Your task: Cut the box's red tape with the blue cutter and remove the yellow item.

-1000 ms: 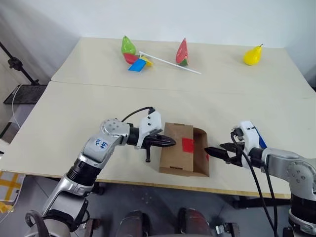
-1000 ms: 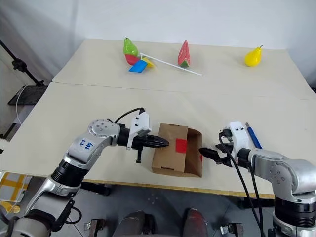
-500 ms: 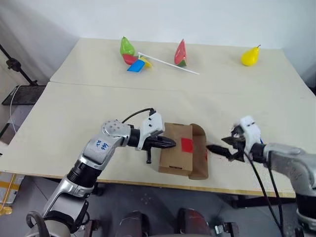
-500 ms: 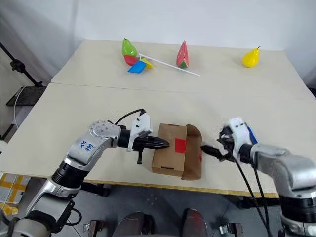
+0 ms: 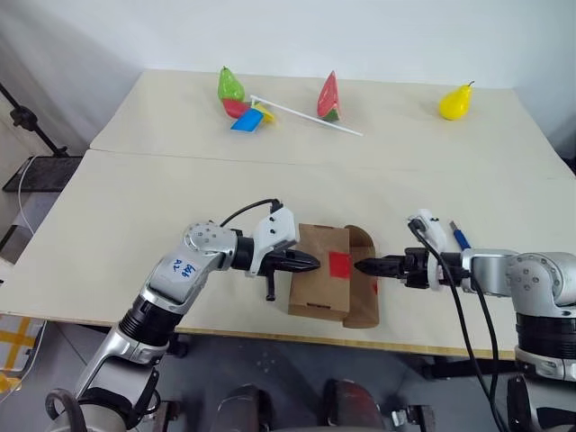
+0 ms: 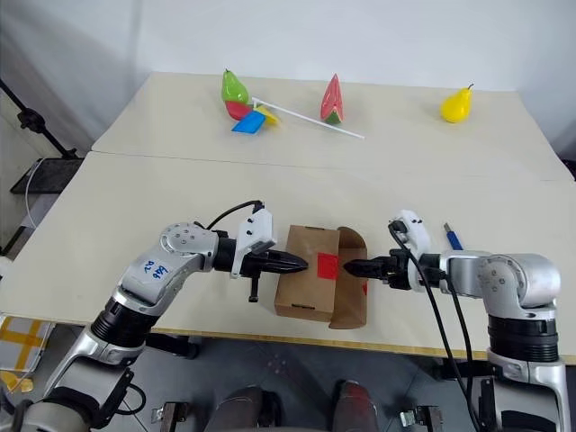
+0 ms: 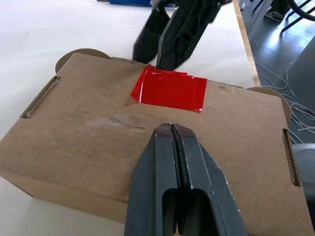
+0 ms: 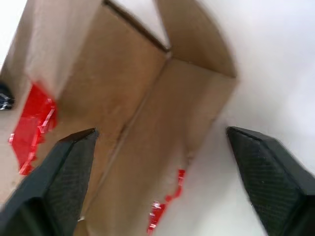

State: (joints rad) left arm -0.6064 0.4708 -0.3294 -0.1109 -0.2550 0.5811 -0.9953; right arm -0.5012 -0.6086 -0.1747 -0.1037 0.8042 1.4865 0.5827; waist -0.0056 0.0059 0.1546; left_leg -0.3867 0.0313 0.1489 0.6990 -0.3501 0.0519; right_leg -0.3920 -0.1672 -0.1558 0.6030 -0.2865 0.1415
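**Mia:** Left eye view first — what had changed?

**Tom:** The right gripper point(image 5: 361, 266) had come in from the side. A moment before, it sat a little away from the box point(image 5: 319, 283). Now its tips were right at the box's open end, by the loose flap.

**Mia:** Were its fingers apart?

**Tom:** Yes, spread wide and holding nothing. The left gripper point(image 5: 310, 262) was pressed shut with nothing in it, and it rested on top of the box.

**Mia:** And the red tape point(image 7: 170, 93)?

**Tom:** It sat on the box top, and small torn red bits hung on the flap edge. I think the cutting was done, so gripping the loose flap was the next job.

**Mia:** Where was the blue cutter point(image 5: 460, 238)?

**Tom:** On the table point(image 5: 135, 207), just behind the right wrist — only a bit of it peeked out.

**Mia:** Did you see the yellow thing?

**Tom:** No. The inside of the box looked brown and blurry, so it may have been hidden deeper in.
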